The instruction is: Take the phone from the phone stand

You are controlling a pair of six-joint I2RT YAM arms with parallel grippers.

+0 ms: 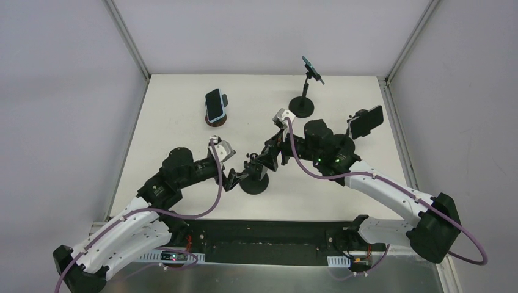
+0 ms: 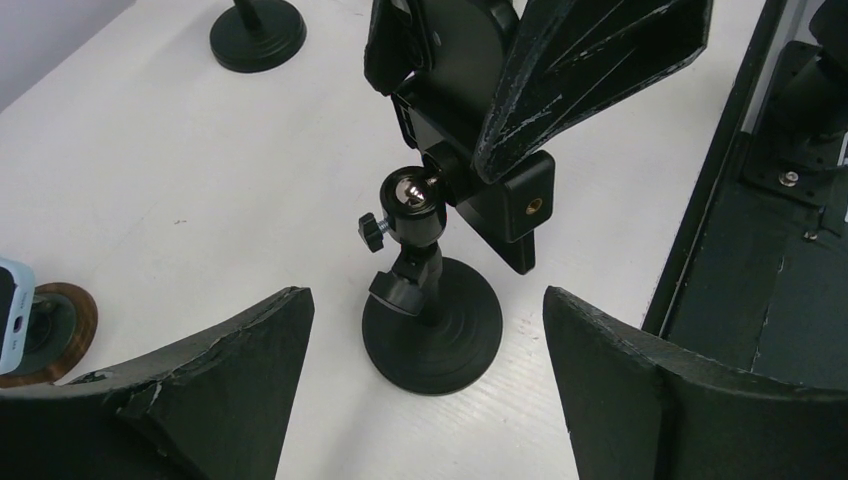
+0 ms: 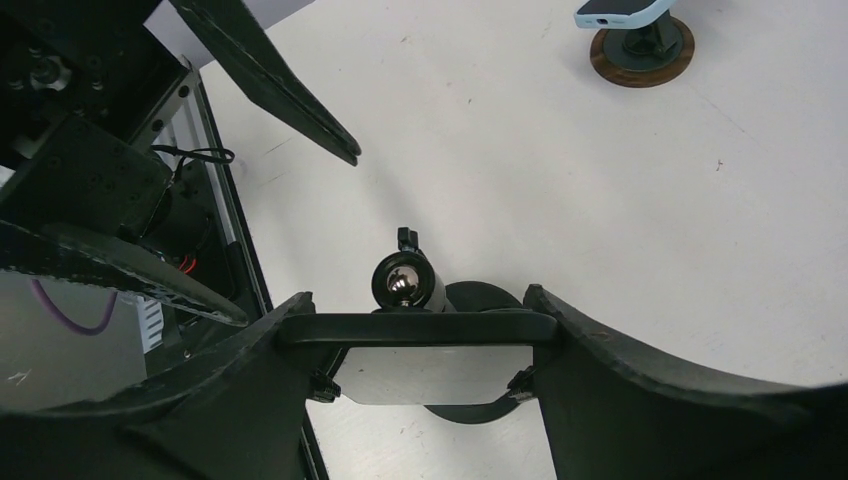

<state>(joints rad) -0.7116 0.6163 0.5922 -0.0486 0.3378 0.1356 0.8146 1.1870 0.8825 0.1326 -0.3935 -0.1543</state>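
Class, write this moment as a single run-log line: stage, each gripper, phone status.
stage: pre-grasp | left gripper: open, facing phone stand | right gripper: straddling phone, grip unclear | phone: clamped in phone stand

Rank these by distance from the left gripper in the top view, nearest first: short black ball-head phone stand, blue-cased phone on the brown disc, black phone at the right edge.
1. Short black ball-head phone stand, right beside the left gripper, front centre.
2. Blue-cased phone on the brown disc, back left.
3. Black phone, far right edge.
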